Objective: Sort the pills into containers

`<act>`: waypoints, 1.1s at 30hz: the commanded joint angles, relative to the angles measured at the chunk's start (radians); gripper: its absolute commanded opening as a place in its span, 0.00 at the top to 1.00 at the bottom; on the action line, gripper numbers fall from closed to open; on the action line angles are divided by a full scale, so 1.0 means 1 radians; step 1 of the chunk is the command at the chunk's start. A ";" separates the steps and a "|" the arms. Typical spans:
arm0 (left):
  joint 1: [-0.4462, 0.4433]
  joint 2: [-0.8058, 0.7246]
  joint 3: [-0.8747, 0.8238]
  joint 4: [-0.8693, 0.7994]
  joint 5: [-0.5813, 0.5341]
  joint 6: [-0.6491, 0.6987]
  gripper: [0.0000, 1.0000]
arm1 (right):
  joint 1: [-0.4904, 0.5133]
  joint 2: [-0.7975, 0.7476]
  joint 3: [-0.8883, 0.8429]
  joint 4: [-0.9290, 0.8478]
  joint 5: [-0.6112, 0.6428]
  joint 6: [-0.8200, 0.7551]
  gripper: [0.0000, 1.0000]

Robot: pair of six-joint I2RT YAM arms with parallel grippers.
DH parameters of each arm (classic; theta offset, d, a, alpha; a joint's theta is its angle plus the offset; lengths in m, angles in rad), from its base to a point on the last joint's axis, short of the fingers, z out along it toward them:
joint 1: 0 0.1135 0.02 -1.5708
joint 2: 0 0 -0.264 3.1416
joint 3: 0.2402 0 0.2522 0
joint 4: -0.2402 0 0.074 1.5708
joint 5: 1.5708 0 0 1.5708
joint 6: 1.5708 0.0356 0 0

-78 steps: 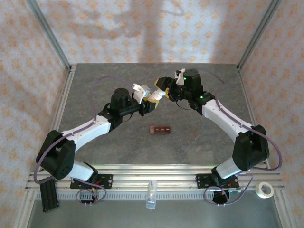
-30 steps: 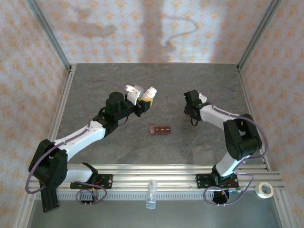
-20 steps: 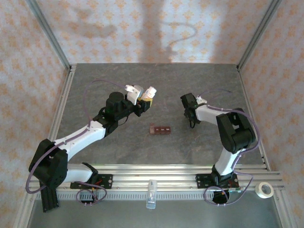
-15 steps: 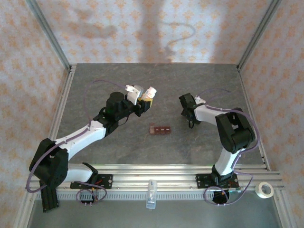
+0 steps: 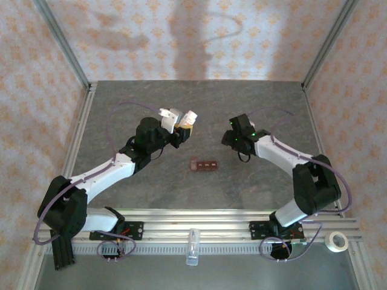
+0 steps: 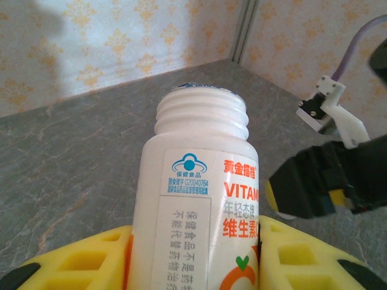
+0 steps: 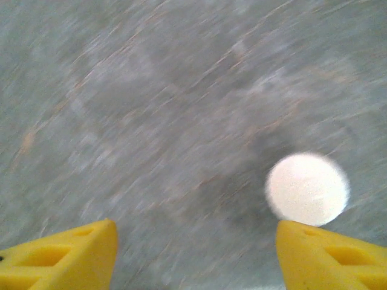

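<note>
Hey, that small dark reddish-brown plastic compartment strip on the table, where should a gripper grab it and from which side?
Probably from straight above, pinching the dark reddish-brown plastic strip across its narrow width near the middle: it lies flat, long axis left to right, so both long sides are free.

The bottle (image 6: 202,181) is smooth white plastic with a glossy printed label; the left gripper (image 6: 195,235) has matt yellow plastic fingers (image 6: 78,260). The surface (image 5: 151,103) looks like matt, veined grey stone, the containers (image 5: 204,165) like dark reddish-brown plastic.
</note>
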 commanded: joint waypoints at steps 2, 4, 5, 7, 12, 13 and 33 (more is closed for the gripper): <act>0.018 -0.020 0.010 -0.021 -0.046 0.000 1.00 | 0.070 -0.061 -0.042 -0.034 -0.169 -0.045 0.38; 0.024 -0.021 0.012 -0.032 -0.057 -0.003 1.00 | 0.114 -0.073 -0.070 -0.014 -0.200 -0.038 0.44; 0.026 -0.021 0.013 -0.036 -0.062 -0.002 1.00 | 0.137 -0.077 -0.082 -0.003 -0.210 -0.035 0.47; 0.029 -0.019 0.013 -0.042 -0.070 -0.003 1.00 | 0.191 -0.076 -0.106 0.026 -0.222 -0.017 0.53; 0.032 -0.016 0.013 -0.047 -0.074 -0.002 1.00 | 0.305 -0.044 -0.135 0.091 -0.215 0.032 0.66; 0.032 -0.015 0.013 -0.044 -0.074 -0.002 1.00 | 0.327 -0.032 -0.137 0.105 -0.209 0.041 0.67; 0.034 -0.023 0.016 -0.062 -0.076 0.000 1.00 | 0.393 0.215 0.009 0.189 -0.109 0.043 0.74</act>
